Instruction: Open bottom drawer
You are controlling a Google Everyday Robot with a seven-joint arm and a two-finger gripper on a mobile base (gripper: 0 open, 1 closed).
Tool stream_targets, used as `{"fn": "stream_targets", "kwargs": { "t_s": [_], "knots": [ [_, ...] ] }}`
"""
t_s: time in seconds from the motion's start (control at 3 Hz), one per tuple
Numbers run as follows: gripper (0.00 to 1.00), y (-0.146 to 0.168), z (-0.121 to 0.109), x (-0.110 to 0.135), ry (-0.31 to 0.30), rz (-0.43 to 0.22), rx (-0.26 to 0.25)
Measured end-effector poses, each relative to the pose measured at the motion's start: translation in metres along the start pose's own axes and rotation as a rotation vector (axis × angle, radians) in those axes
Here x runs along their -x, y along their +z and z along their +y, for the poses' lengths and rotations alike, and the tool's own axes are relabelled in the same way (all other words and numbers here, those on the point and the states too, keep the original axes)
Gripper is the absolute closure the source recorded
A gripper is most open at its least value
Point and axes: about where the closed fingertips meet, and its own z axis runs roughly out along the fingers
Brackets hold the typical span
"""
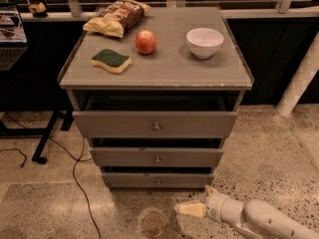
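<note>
Grey bottom drawer, knob centred, sits beneath the bench's front edge; the gripper hovers low near the front-right corner, jaws released.

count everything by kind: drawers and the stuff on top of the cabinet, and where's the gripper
drawers: 3 (top drawer, middle drawer, bottom drawer)
chip bag: 1
apple: 1
bowl: 1
sponge: 1
total: 7
The gripper is low by the floor, near the bottom drawer's lower right corner.
</note>
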Motion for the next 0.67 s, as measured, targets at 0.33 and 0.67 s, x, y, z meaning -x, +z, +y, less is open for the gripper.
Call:
{"fn": "stream_targets", "kwargs": {
  "t_s": [0.33, 0.67],
  "knots": [
    [0.0, 0.0259, -0.0126, -0.0167, 0.033, 0.045, 0.013],
    [0.0, 0.0259, -0.0126, -0.0168, 0.033, 0.045, 0.013]
  ]
}}
